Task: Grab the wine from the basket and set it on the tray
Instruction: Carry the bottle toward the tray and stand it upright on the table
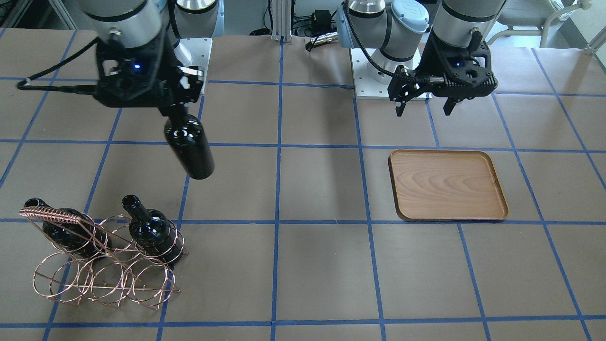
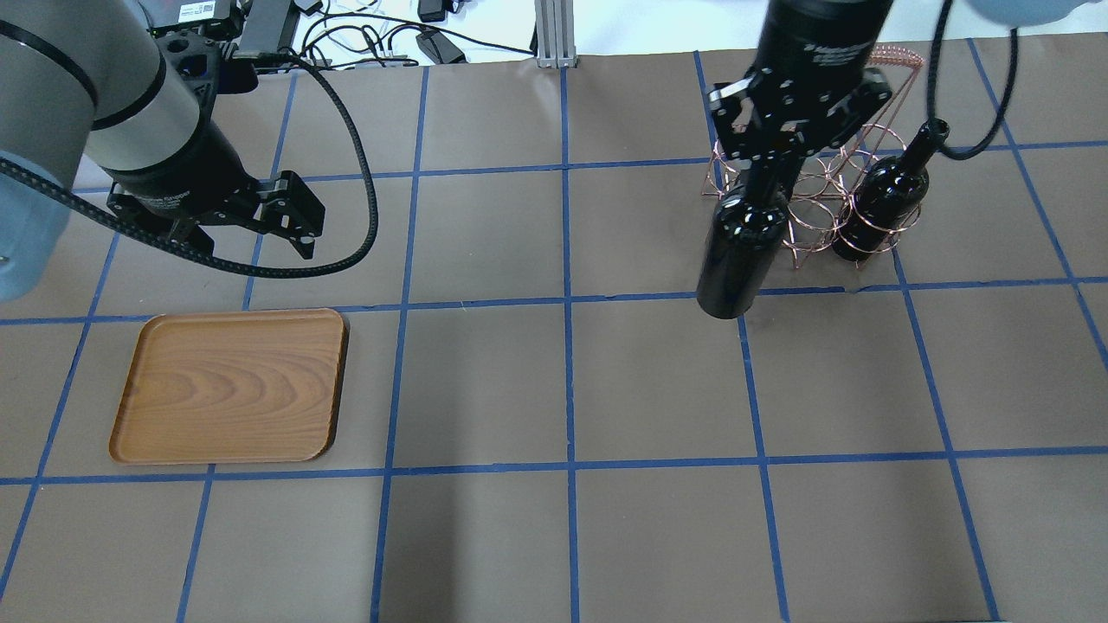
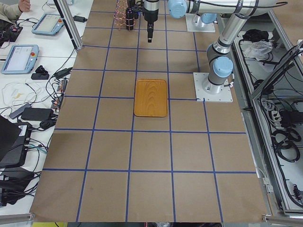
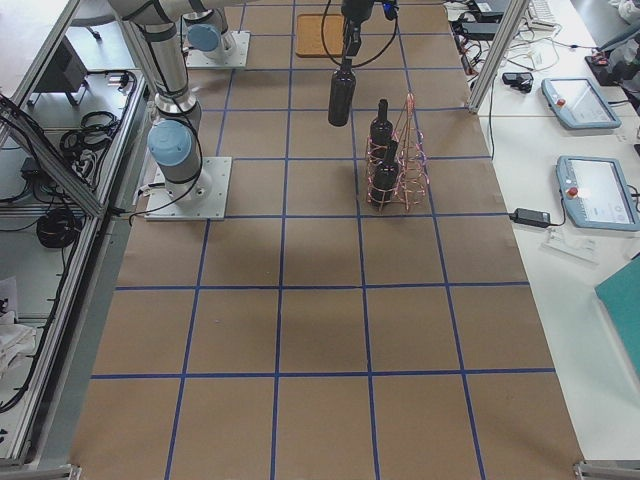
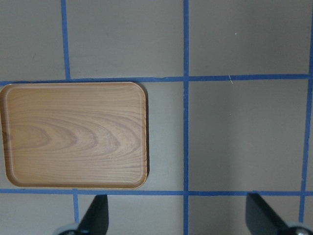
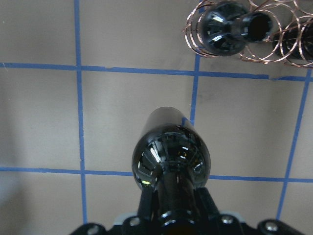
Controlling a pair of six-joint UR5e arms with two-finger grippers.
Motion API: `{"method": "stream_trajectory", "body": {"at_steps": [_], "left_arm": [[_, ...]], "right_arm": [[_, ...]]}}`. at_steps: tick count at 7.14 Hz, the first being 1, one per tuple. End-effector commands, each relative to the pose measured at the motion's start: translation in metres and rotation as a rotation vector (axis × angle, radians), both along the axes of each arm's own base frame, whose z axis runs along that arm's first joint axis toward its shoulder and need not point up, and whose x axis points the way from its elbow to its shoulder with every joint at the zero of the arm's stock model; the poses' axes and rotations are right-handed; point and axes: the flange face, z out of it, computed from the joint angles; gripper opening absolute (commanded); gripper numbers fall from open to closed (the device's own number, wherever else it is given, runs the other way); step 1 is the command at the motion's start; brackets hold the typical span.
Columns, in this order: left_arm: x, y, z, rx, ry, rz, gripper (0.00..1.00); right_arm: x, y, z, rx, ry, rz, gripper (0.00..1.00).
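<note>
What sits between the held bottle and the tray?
Nothing: in the overhead view the stretch from the wine in the right gripper to the tray is bare table with blue tape lines.

Bright, even overhead light; soft shadows; glints on the wine; wrist views perhaps slightly blurred.

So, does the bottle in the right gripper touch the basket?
Apart. The front-facing view shows the table between the lifted wine and the basket.
</note>
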Motion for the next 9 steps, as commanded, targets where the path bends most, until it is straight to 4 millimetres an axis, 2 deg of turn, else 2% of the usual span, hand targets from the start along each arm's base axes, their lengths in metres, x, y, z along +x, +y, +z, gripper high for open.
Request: {"method": "stream_trajectory", "body": {"at_steps": [1, 2, 3, 4, 5, 6, 9], "left_arm": [[0.027, -0.004, 0.005, -0.005, -0.004, -0.043, 1.0], [0.03, 0.0, 0.009, -0.007, -0.011, -0.04, 1.0], [0.042, 0.003, 0.012, 0.007, -0.025, -0.042, 1.0], [0.071, 0.0, 0.013, 0.007, -0.014, -0.023, 1.0], [0.093, -0.002, 0.012, 0.008, -0.012, -0.012, 1.0], [0.099, -0.002, 0.013, 0.012, -0.018, -0.049, 1.0], [0.099, -0.001, 0.014, 0.012, -0.015, -0.051, 1.0]], "right_arm": [[0.12, 0.021, -0.038, -0.061, -0.012, -0.124, 0.05], [0.166, 0.028, -0.057, -0.099, -0.021, -0.118, 0.04], [0.193, 0.032, -0.074, -0.104, -0.034, -0.188, 0.04], [0.221, 0.043, -0.088, -0.11, -0.036, -0.194, 0.04], [0.237, 0.049, -0.101, -0.105, -0.021, -0.209, 0.05], [0.245, 0.05, -0.106, -0.125, -0.03, -0.224, 0.05], [0.257, 0.068, -0.126, -0.085, -0.019, -0.2, 0.12]]}}
